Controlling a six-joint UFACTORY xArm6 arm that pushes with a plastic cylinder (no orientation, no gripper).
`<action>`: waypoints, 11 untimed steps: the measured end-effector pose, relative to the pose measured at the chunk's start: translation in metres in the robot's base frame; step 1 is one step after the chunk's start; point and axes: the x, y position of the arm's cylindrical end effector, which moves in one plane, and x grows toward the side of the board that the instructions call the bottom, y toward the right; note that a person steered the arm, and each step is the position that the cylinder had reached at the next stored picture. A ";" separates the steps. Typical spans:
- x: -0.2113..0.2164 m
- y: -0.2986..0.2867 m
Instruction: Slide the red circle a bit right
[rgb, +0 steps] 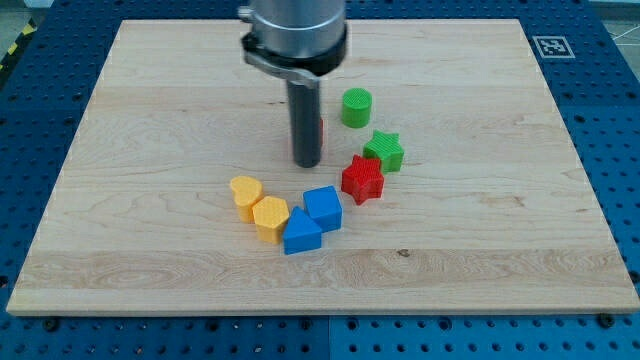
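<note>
Camera view, wooden board (150, 90) on a blue perforated table (615, 150), read from the view's left to its right, with all positions given relative to my tip (307, 164). No containers appear; every block lies loose on the board.

Yellow heart-like block (245, 194): below and to the left of my tip, touching its yellow neighbour. Yellow hexagon-like block (270, 217): below and slightly left, pressed against the blue block beside it. Blue house-shaped block (301, 233): directly below, the lowest of the group. My tip: the lower end of a straight dark rod hanging from the arm's grey housing (295, 35); it carries no claw, so nothing opens, closes or is held. Red circle (321, 131): only a thin red sliver shows at the rod's right edge, just above my tip; whether the two touch cannot be told. Blue cube (323, 208): below and slightly right. Green cylinder (356, 107): above and to the right, standing apart. Red star (362, 178): right and slightly below, touching the green star (384, 150) further right. Marker tag (553, 46): far upper right, off the board's corner.
</note>
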 end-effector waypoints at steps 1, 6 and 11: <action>0.004 0.023; -0.020 -0.040; -0.030 -0.042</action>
